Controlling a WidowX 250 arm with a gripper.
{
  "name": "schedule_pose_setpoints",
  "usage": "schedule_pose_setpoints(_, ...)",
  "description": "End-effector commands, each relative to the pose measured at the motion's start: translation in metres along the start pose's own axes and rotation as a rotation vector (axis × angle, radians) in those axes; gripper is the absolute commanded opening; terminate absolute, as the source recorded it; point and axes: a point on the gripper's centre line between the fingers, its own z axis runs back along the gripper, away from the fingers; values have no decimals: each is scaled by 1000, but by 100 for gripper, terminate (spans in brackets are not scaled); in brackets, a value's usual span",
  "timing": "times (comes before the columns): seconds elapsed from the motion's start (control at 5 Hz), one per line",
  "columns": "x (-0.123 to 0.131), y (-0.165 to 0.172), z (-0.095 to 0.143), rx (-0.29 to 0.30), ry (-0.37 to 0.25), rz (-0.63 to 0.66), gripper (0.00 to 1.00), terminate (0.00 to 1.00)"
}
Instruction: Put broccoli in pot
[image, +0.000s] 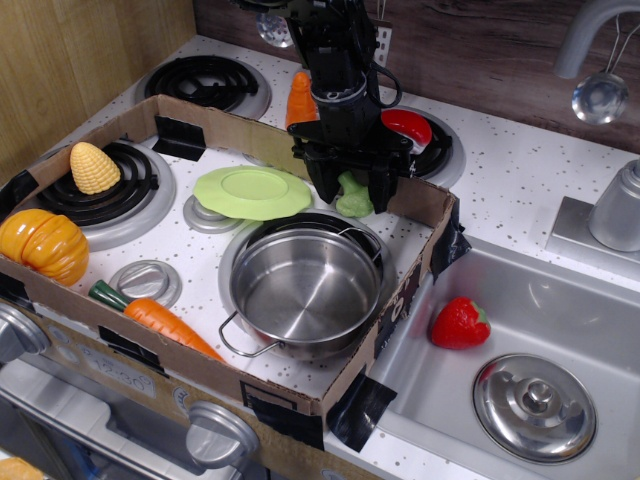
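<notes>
The pale green broccoli (352, 196) lies on the speckled stove top inside the cardboard box, just behind the pot. The shiny steel pot (306, 290) stands empty on the front right burner, its wire handles at front left and back right. My black gripper (352, 190) has come straight down over the broccoli. One finger stands on each side of it and the jaws are still apart. Whether the fingers (324, 180) touch the broccoli I cannot tell.
A light-green plate (252, 191) lies left of the broccoli. The cardboard box wall (425, 200) rises right behind the gripper. Corn (93, 167), a pumpkin (42, 245) and a carrot (160, 318) lie in the box. A strawberry (460, 323) and a steel lid (533, 405) lie in the sink.
</notes>
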Motion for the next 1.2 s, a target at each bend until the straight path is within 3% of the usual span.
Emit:
schedule_pose_setpoints(0.0,8,-4,21,10,-38,-6,0,0)
schedule_pose_setpoints(0.6,20,-11,87,83,-40,24,0,0)
schedule_pose_setpoints(0.8,13,-13,108,117,-48,47,0,0)
schedule_pose_setpoints(1.0,-12,-17,117,145,-40,97,0,0)
